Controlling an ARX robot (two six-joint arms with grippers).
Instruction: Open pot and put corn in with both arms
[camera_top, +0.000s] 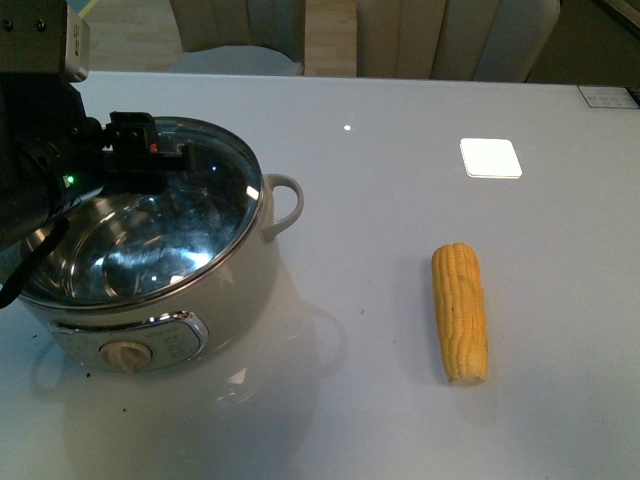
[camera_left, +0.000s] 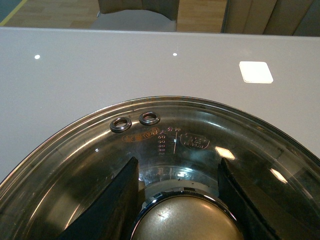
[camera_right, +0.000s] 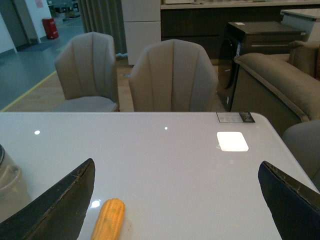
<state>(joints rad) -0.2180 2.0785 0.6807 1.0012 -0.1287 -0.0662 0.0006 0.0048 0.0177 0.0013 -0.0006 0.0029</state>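
The cream-white pot (camera_top: 235, 290) stands at the table's left, its beige dial (camera_top: 125, 355) facing me. A glass lid (camera_top: 150, 225) with a steel rim lies flat on it. My left gripper (camera_top: 165, 160) is shut on the lid's brass knob (camera_left: 187, 220), with its black fingers (camera_left: 120, 200) on both sides of it. The yellow corn cob (camera_top: 461, 310) lies bare on the table to the pot's right. In the right wrist view the corn (camera_right: 108, 220) lies low between the wide-open jaws of my right gripper (camera_right: 177, 200), which hangs above the table.
A white square patch (camera_top: 491, 157) shows on the white table (camera_top: 400, 420) behind the corn. The pot's loop handle (camera_top: 285, 205) sticks out towards the corn. Upholstered chairs (camera_right: 172, 75) stand beyond the far edge, and a sofa (camera_right: 280, 82) stands at the right.
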